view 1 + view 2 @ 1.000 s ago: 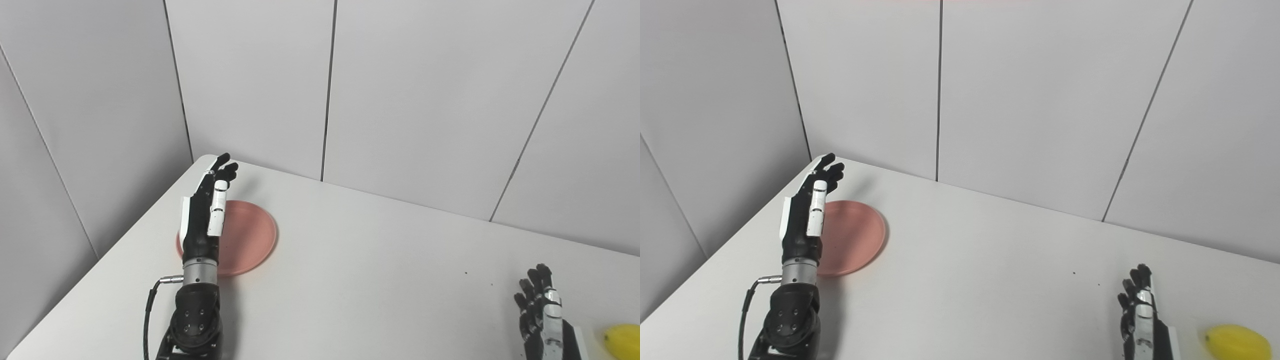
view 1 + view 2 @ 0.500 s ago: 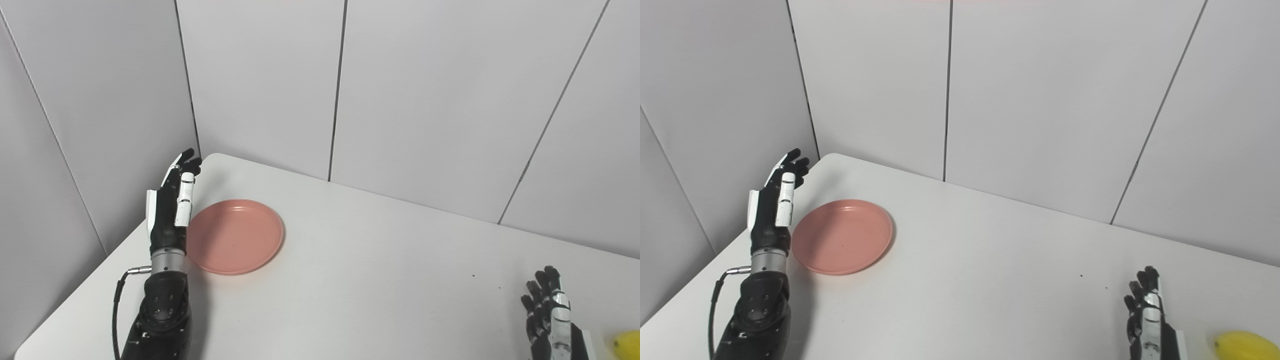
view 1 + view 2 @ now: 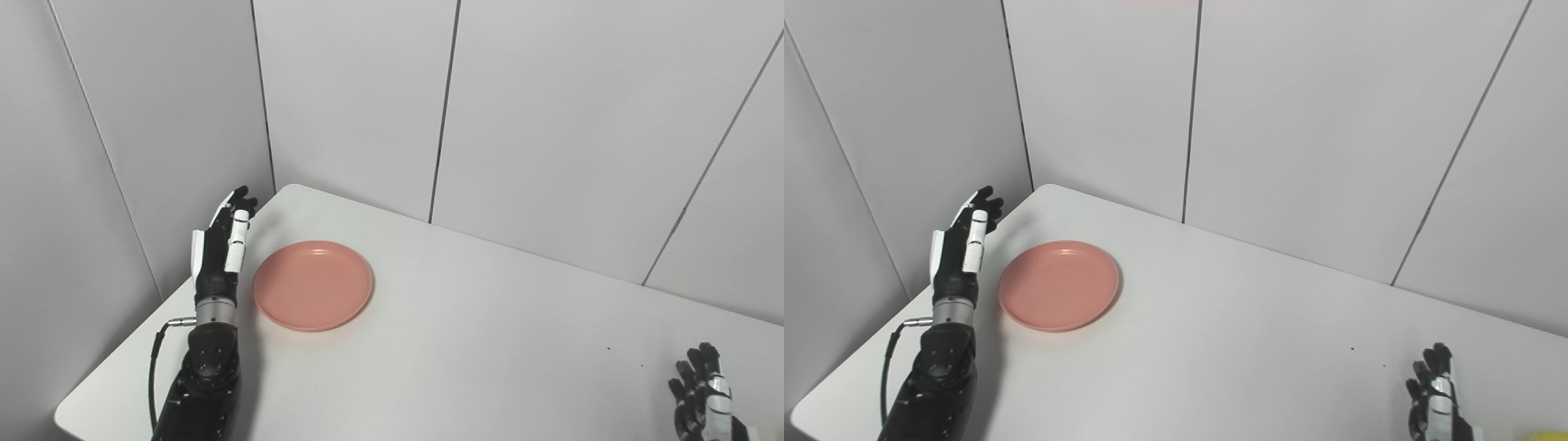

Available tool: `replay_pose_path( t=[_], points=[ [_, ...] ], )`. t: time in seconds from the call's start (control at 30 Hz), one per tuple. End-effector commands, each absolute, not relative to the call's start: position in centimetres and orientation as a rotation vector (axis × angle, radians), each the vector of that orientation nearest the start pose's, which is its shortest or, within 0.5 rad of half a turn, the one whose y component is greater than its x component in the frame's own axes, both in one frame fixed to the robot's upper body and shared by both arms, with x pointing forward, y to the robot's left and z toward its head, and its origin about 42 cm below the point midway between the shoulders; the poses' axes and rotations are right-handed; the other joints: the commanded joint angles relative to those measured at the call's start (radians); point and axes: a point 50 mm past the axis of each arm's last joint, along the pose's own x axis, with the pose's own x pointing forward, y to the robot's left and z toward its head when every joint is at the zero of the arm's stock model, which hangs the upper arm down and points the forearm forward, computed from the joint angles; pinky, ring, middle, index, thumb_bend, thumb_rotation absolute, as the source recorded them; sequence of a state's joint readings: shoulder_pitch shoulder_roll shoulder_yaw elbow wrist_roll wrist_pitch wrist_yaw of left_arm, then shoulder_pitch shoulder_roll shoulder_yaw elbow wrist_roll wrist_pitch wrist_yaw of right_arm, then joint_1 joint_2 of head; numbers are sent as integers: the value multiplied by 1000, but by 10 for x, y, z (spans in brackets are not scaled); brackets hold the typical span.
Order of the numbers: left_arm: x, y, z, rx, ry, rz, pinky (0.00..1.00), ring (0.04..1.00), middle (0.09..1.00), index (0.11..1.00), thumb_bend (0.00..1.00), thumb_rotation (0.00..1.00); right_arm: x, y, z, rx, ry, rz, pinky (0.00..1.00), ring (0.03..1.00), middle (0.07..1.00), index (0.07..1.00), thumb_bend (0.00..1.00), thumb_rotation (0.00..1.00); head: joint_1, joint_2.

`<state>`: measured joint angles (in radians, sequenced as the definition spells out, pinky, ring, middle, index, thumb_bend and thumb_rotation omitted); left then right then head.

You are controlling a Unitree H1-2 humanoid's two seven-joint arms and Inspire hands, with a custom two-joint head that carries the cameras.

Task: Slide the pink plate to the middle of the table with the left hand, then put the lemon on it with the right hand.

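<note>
Pink plate (image 3: 313, 285): round, shallow, empty, lying flat on the white table (image 3: 465, 343) toward its far left corner, well short of the table's middle; left hand (image 3: 222, 251): raised edge-on just beside the plate's left rim, a narrow gap between them, fingers straight and held close together, holding nothing, black forearm (image 3: 205, 380) rising from the bottom edge with a cable looping at the wrist; right hand (image 3: 1434, 392): low at the bottom right, partly cut off by the frame, fingers upright and slightly apart, holding nothing; lemon (image 3: 1546, 436): only a yellow sliver at the bottom right corner, just beside the right hand; grey panelled walls (image 3: 551, 122) enclosing the table behind and to the left.
</note>
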<state>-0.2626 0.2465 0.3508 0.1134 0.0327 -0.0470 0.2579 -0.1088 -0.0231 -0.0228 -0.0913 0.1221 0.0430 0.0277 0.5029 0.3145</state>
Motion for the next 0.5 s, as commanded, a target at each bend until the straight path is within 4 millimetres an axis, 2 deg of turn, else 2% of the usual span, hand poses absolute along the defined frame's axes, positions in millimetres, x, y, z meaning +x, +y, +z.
replay_pose_path(
  t=[0.0,0.13,0.3,0.47],
  points=[
    [347,382,198,211,-303,594,841,835,822,828,592,1000,320,-213,166,93,-244,59,1000,1000,1000,1000,352,1000,-2,6],
    [347,386,200,208,-297,590,845,838,825,832,586,1000,320,-214,165,97,-250,61,1000,1000,1000,1000,384,1000,-4,8],
    [347,389,198,188,-282,579,864,854,837,839,613,1000,318,-212,167,101,-251,60,1000,1000,1000,1000,374,1000,-7,11],
    [353,390,190,173,-246,580,848,848,835,841,575,1000,317,-213,168,98,-250,57,1000,1000,1000,1000,353,1000,-7,11]
  ],
)
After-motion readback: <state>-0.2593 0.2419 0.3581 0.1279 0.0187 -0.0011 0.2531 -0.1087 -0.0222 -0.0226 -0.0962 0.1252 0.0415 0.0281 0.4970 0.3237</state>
